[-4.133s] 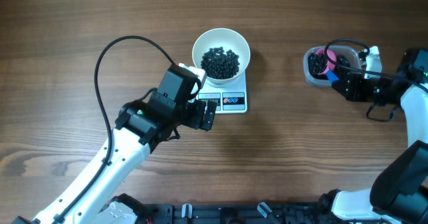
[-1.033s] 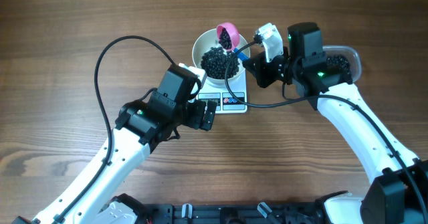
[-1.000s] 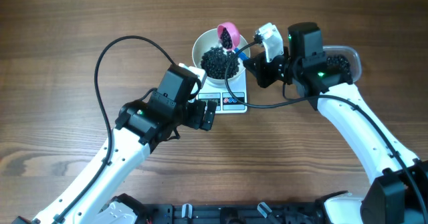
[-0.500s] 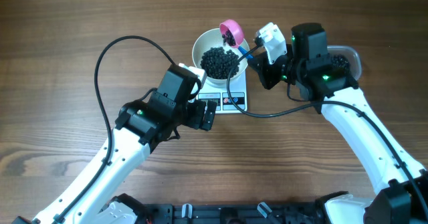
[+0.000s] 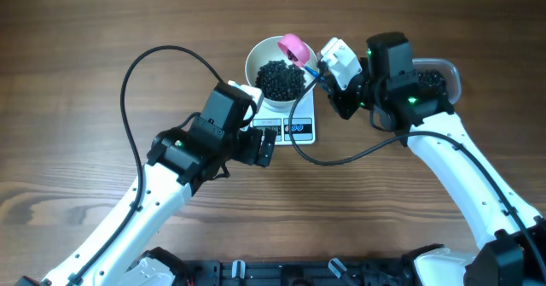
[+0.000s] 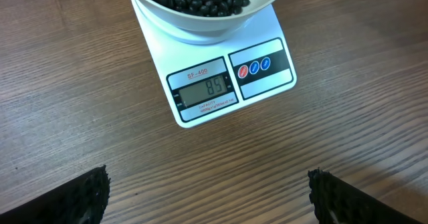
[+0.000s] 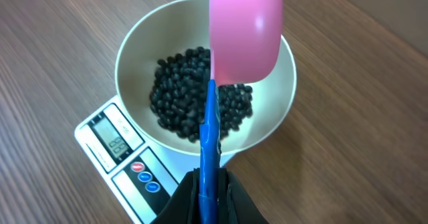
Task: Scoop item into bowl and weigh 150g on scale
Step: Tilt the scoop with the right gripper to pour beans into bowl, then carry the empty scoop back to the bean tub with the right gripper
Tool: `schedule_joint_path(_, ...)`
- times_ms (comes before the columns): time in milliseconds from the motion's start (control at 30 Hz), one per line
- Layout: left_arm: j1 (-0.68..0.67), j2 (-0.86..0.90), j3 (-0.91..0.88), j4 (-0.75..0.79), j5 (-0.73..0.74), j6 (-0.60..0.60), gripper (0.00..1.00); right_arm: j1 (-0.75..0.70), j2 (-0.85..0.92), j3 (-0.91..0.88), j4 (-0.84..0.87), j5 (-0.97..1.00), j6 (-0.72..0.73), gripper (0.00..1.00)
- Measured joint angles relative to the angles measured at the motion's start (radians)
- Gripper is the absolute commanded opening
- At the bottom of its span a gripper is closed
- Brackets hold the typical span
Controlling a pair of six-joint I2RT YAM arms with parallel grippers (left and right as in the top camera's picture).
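right arm has rolled its wrist since half a second ago, with the pink scoop [image 5: 294, 47] kept over the far right rim of the bowl. left arm and scale unchanged.

left tool [image 6: 210, 197] hovers well above the wood table [image 5: 68, 30], fingers spread wide and holding nothing, just on the near side of the scale [image 6: 160, 50]. a black cable [image 5: 128, 81] loops off the left arm.

the white digital scale sits flat on the table. its display [image 6: 207, 89] faces the left tool and reads 85, with one red and two blue buttons [image 6: 254, 67] beside it.

the white bowl [image 5: 252, 64] stands on the scale's far part, holding a loose heap of black beads [image 5: 280, 77] that covers its bottom.

right tool [image 7: 212, 190] is pressed together, pinching the scoop's blue handle [image 7: 209, 144]. the handle reaches across the bowl and the pink head hangs above the beads at the rim. cannot tell whether it touches the rim.

a clear tub [image 5: 452, 72] lies right of the bowl, mostly hidden behind the right arm, with dark beads inside.
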Motion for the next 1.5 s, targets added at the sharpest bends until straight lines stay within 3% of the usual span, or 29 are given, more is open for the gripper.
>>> schedule_joint_path(500, 0.0, 0.0, 0.0, 0.0, 0.0, 0.0, 1.0, 0.095, 0.0, 0.0, 0.0, 0.19, -0.135, 0.04)
schedule_joint_path(800, 0.0, 0.0, 0.0, 0.0, 0.0, 0.0, 1.0, 0.079, -0.002, 0.0, 0.022, 0.193, 0.122, 0.04)
schedule_joint_path(900, 0.0, 0.0, 0.0, 0.0, 0.0, 0.0, 1.0, -0.011, -0.041, 0.0, 0.021, 0.197, 0.154, 0.04)
schedule_joint_path(1033, 0.0, 0.0, 0.0, 0.0, 0.0, 0.0, 1.0, -0.254, -0.168, 0.0, 0.004, 0.206, 0.169, 0.04)
schedule_joint_path(1200, 0.0, 0.0, 0.0, 0.0, 0.0, 0.0, 1.0, -0.523, -0.214, 0.002, -0.217, 0.212, 0.177, 0.04)
schedule_joint_path(1333, 0.0, 0.0, 0.0, 0.0, 0.0, 0.0, 1.0, -0.592, -0.176, 0.002, -0.34, 0.212, 0.176, 0.04)
schedule_joint_path(1500, 0.0, 0.0, 0.0, 0.0, 0.0, 0.0, 1.0, -0.592, -0.092, 0.002, -0.375, 0.207, 0.177, 0.04)
